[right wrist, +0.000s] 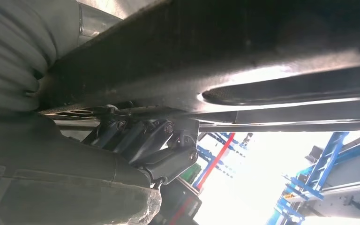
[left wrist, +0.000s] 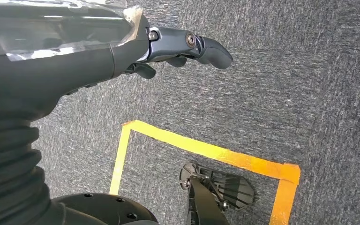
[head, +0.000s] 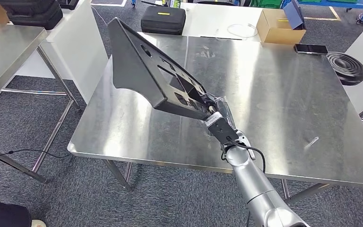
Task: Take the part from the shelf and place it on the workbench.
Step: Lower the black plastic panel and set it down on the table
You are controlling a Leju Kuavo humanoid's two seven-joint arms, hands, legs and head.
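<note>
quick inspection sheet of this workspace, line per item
surface: steel workbench, bare in the middle
job's things: black part held tilted above the workbench, not set down
clutter: cardboard box, phone, black ribbed disc at the far right corner
hands: right hand grips the part's end; left hand holds nothing, over carpet
cables: white cable beside the box
surroundings: black case, yellow floor tape
</note>
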